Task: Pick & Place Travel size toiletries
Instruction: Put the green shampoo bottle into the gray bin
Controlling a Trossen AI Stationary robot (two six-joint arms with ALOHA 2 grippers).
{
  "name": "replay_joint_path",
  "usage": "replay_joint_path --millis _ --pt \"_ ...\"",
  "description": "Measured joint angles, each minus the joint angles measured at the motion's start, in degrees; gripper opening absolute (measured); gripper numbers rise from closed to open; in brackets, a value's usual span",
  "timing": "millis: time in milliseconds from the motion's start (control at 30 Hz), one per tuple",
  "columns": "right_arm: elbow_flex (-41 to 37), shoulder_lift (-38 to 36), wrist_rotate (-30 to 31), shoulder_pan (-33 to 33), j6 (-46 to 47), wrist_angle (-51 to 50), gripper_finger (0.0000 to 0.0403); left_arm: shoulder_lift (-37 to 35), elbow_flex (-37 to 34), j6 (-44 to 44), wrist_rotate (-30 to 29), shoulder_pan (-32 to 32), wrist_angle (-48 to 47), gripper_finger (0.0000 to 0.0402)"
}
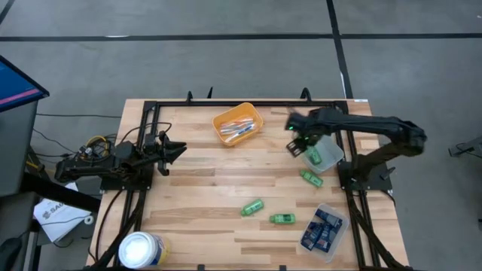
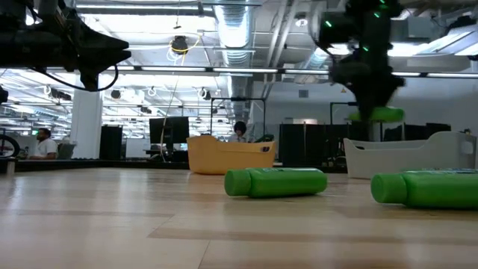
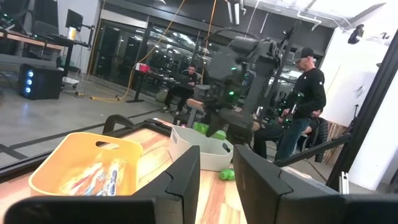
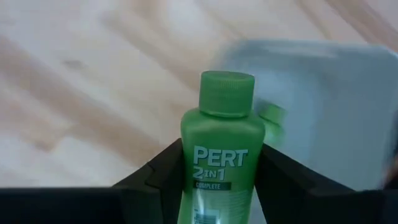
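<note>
Wooden planks make up the bench, which has a black frame around it and a grey floor on all sides. Near the top middle of the high view sits an orange tray with thin sticks in white, blue and pink lying inside. At the lower left corner stands a big round white tub with a blue label. At the lower right is a clear tray filled with flat dark navy packets. A grey tray sits at the right side, with a green bottle lying in it. Three more green bottles lie loose on the wood: one just below the grey tray, one in the lower middle and one a bit to its right. The right gripper hangs over the left edge of the grey tray, up off the wood, and is clenched on a small bright green bottle. That bottle has a round ribbed green cap and white letters that say PERT 2 IN 1 COMPLETE, and the dark fingers press on both of its sides. The left gripper waits at the left side of the high view, up in the air, its fingers spread apart with nothing between them. Far behind the bench, people stand and sit in a big room.
</note>
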Motion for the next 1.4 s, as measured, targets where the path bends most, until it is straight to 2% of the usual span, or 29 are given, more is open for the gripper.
replay_joint_path --millis 167,333,567,1000,1233,1400 --pt "-8.8 -5.4 0.2 -6.8 1.9 0.2 0.0154 0.0 0.0 0.0 0.0 0.0 0.0 0.0092" --pt "-13.6 -5.9 0.3 -9.8 1.6 3.6 0.0159 0.0 0.0 0.0 0.0 0.0 0.0 0.0092" --pt "-14.2 -1.7 6.1 -10.4 1.5 4.4 0.0162 0.0 0.0 0.0 -0.2 0.0 0.0 0.0092" --pt "-14.2 4.6 7.1 -10.4 -0.2 4.6 0.0206 0.0 0.0 0.0 -0.2 0.0 0.0 0.0092" --pt "-9.5 -2.3 5.7 -6.4 -0.7 3.1 0.0222 0.0 0.0 0.0 -0.1 0.0 0.0 0.0092" --pt "-7.5 -9.6 1.8 1.6 1.4 2.4 0.0223 0.0 0.0 0.0 0.0 0.0 0.0 0.0092"
